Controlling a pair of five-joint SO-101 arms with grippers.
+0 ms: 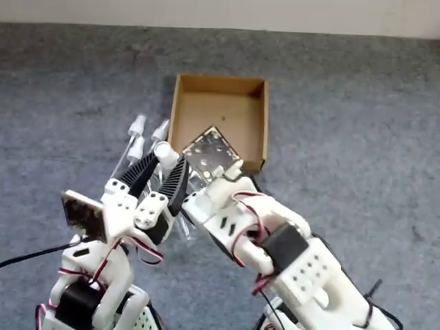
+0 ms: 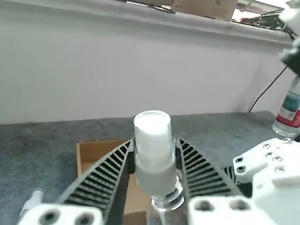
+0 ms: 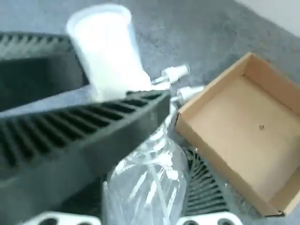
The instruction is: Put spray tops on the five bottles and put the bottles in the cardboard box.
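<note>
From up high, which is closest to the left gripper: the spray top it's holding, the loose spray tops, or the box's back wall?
1. Held spray top, between the fingers of the left gripper.
2. Loose spray tops, on the table just beyond.
3. Cardboard box's back wall, farthest away.

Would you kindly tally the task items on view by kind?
Cardboard box: 1
Clear bottles: at least 2
Held spray top: 1
Loose spray tops: 3
Total: at least 7
</note>
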